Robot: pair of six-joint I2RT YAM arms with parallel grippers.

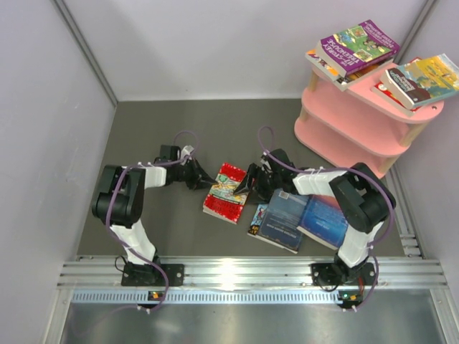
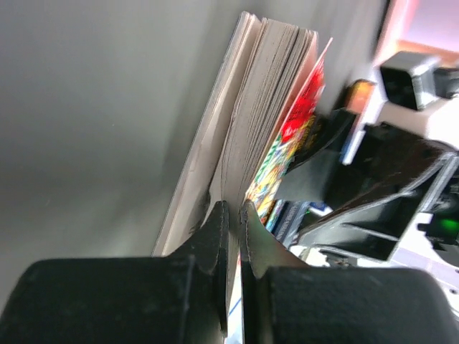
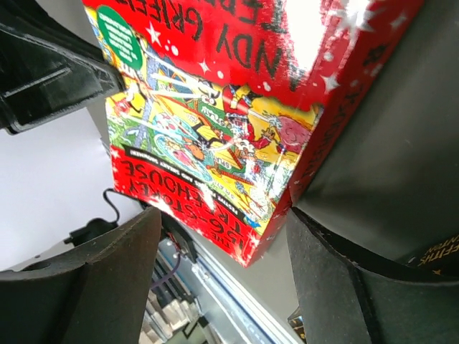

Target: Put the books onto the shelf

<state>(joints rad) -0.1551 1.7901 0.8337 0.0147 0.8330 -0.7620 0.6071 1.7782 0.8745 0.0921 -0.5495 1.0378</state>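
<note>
Item: red Treehouse paperback (image 1: 226, 192); lies on the surface (image 1: 165, 229) between both arms, well apart from the shelf (image 1: 344, 118); I judge it light, glossy, floppy; I'd grip across the spine; left end effector (image 2: 231, 236) pressed together at the page edge; right end effector (image 3: 215, 279) apart, straddling a spine corner.

This looks like a robot lab, with a small test booth. A left arm (image 1: 118, 201) and a right arm (image 1: 358, 197) of a robot are bolted to a metal rail (image 1: 237, 271) at the near edge of a dark grey table (image 1: 143, 129). Plain pale walls (image 1: 215, 43) close the table in on three sides.
</note>
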